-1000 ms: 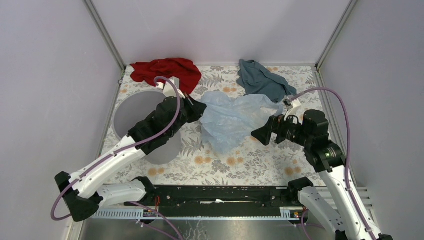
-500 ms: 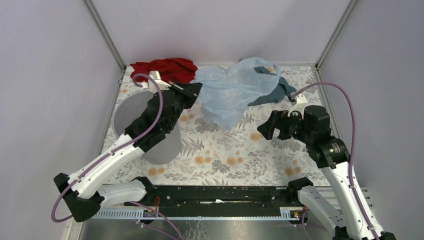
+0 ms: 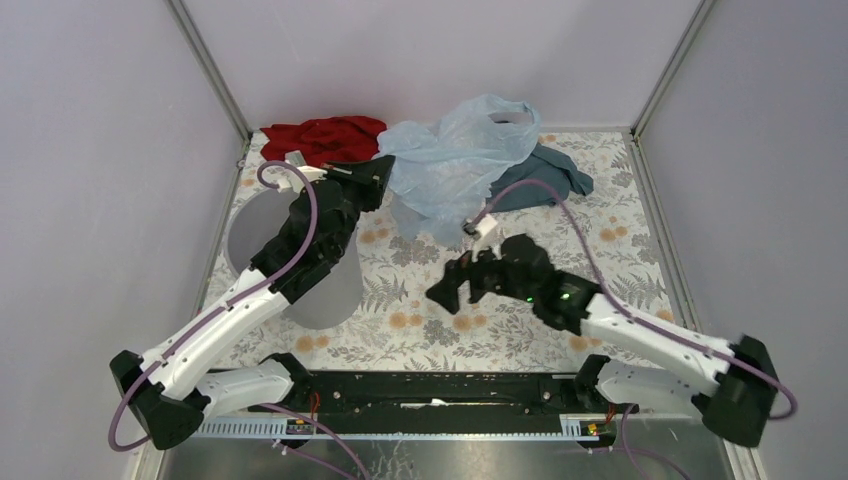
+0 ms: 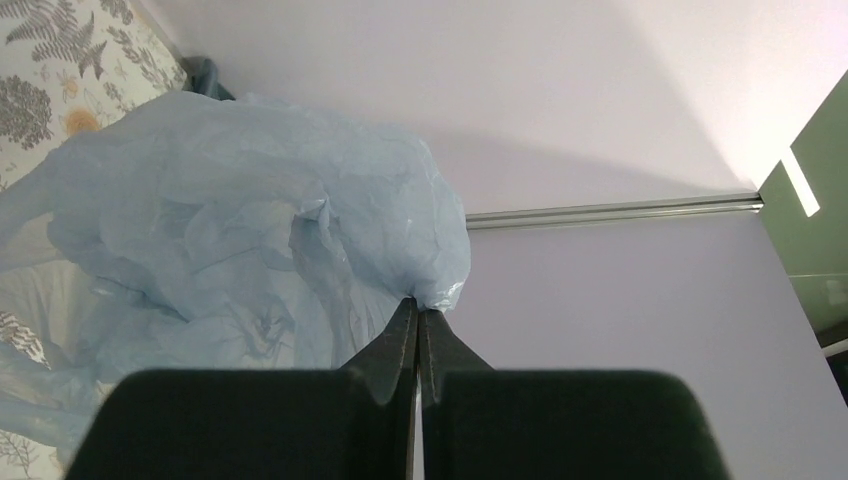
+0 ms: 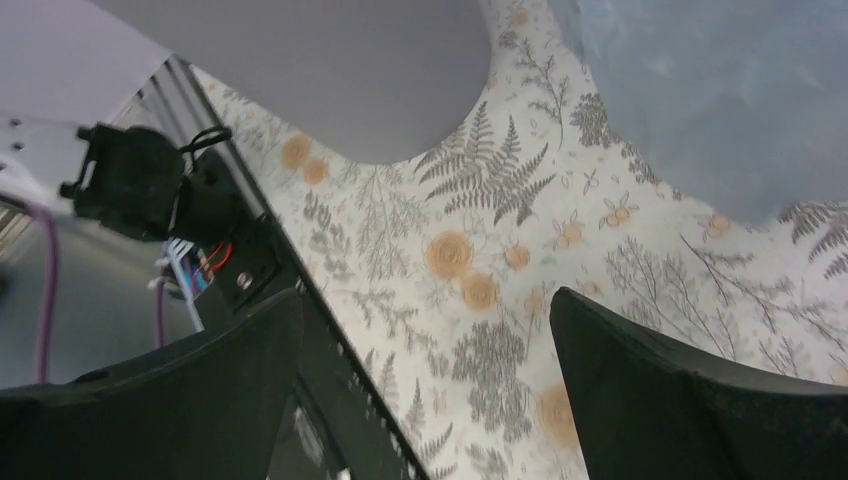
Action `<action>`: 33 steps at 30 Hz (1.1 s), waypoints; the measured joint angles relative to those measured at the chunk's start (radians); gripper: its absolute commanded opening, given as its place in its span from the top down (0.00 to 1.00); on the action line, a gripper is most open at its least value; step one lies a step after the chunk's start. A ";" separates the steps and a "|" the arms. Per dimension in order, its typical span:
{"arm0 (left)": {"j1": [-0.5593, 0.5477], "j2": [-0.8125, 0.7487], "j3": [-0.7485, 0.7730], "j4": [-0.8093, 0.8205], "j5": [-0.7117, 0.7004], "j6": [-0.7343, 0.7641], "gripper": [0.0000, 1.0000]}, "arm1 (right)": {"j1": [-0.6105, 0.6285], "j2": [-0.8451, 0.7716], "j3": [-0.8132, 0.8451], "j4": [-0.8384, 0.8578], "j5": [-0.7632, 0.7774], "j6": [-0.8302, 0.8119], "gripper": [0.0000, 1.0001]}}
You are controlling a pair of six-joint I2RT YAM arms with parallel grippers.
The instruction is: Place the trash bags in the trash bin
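Observation:
The pale blue trash bag hangs wrinkled and lifted above the back of the table, a handle loop at its top. My left gripper is shut on the bag's left edge; in the left wrist view the closed gripper pinches a bunch of the film. The grey trash bin stands at the left, partly hidden under my left arm. My right gripper is open and empty, low over the table's middle, below the bag. In the right wrist view its gripper frames bare tablecloth, with the bin wall and the bag beyond.
A red cloth lies at the back left behind the bin. A teal-blue cloth lies at the back right, partly behind the bag. Grey walls close in the left, back and right. A black rail runs along the near edge.
My left gripper has lifted the bag up and toward the back, off the table. My right arm has swung left and down to the table's middle, its gripper still open.

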 measured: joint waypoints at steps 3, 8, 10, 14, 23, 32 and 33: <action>0.003 0.010 0.000 0.000 0.012 -0.025 1.00 | 0.107 0.129 -0.048 0.234 0.164 0.028 0.07; 0.012 0.009 0.000 0.002 0.015 -0.044 1.00 | 0.150 0.364 -0.087 0.576 0.386 0.044 0.11; 0.016 0.008 0.000 0.002 0.015 -0.047 1.00 | 0.170 0.459 -0.087 0.688 0.467 0.040 0.10; 0.023 0.006 0.000 0.003 0.015 -0.049 1.00 | 0.189 0.574 -0.084 0.868 0.581 0.011 0.10; 0.027 0.005 0.000 0.018 0.026 -0.074 1.00 | 0.211 0.688 -0.076 1.254 0.714 -0.062 0.01; 0.027 0.006 0.000 0.046 0.068 -0.113 1.00 | 0.212 0.788 -0.011 1.397 0.787 -0.050 0.12; 0.027 0.006 0.000 0.049 0.074 -0.121 1.00 | 0.212 0.795 0.003 1.410 0.805 -0.050 0.22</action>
